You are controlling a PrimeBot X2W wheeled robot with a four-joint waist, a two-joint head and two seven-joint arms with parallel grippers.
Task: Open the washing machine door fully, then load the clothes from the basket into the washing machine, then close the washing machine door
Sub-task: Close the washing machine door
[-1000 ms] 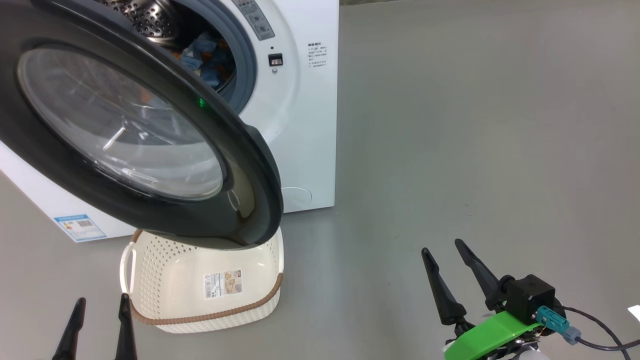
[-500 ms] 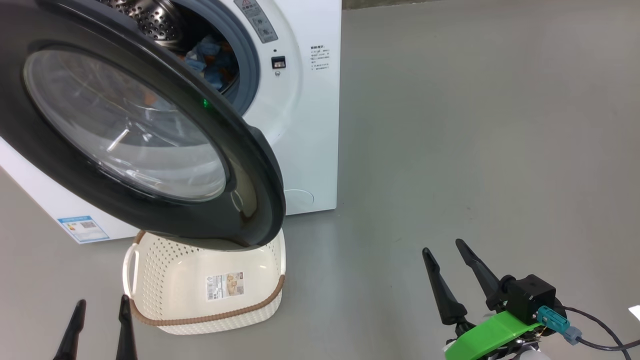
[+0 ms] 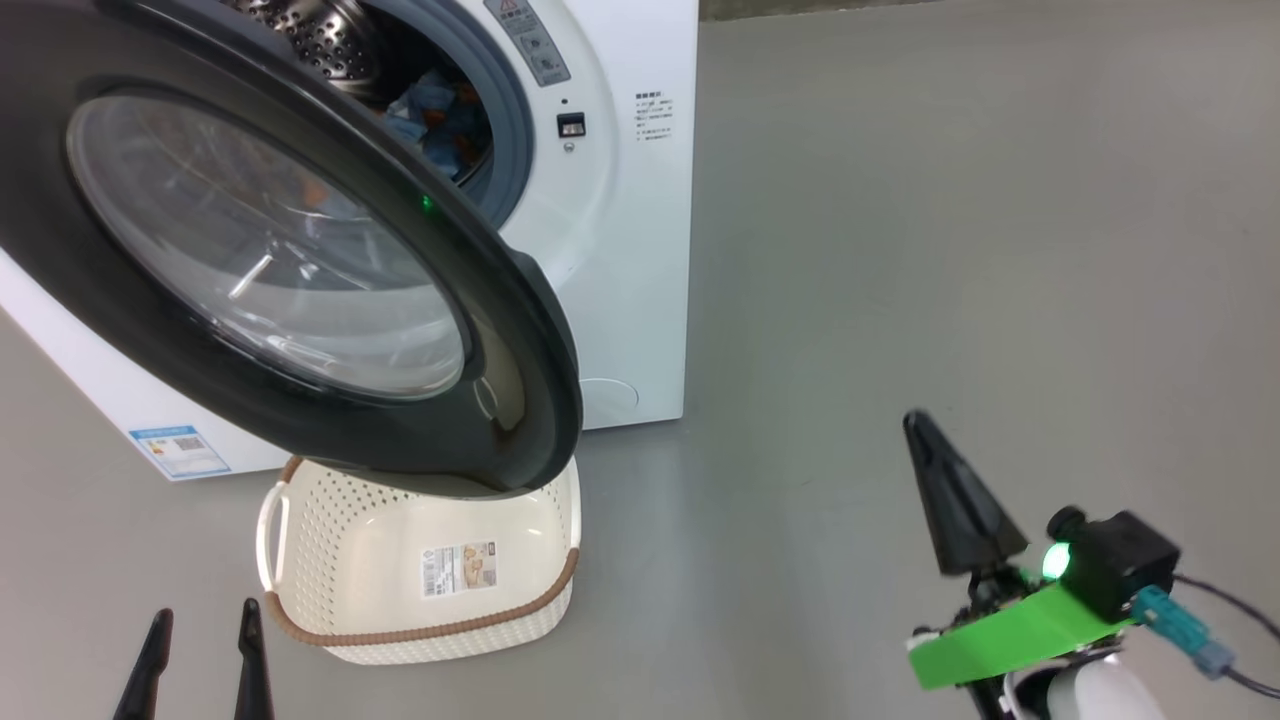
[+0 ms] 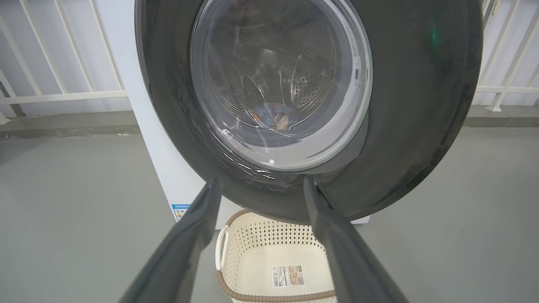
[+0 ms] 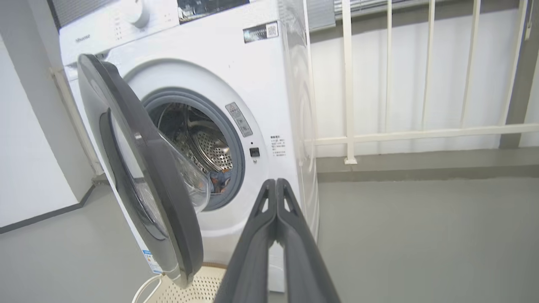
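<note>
Pressing fingers tight together on my right gripper, nothing btwn them, low right. Left gripper spread wide, empty, low left. Just ahead: basket on the floor, paper label showing inside, partly under the open door. Behind it, washer w/ clothes lying in the drum.

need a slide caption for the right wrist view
Shut right end effector faces the washer: door open, clothes inside, basket below the door.
</note>
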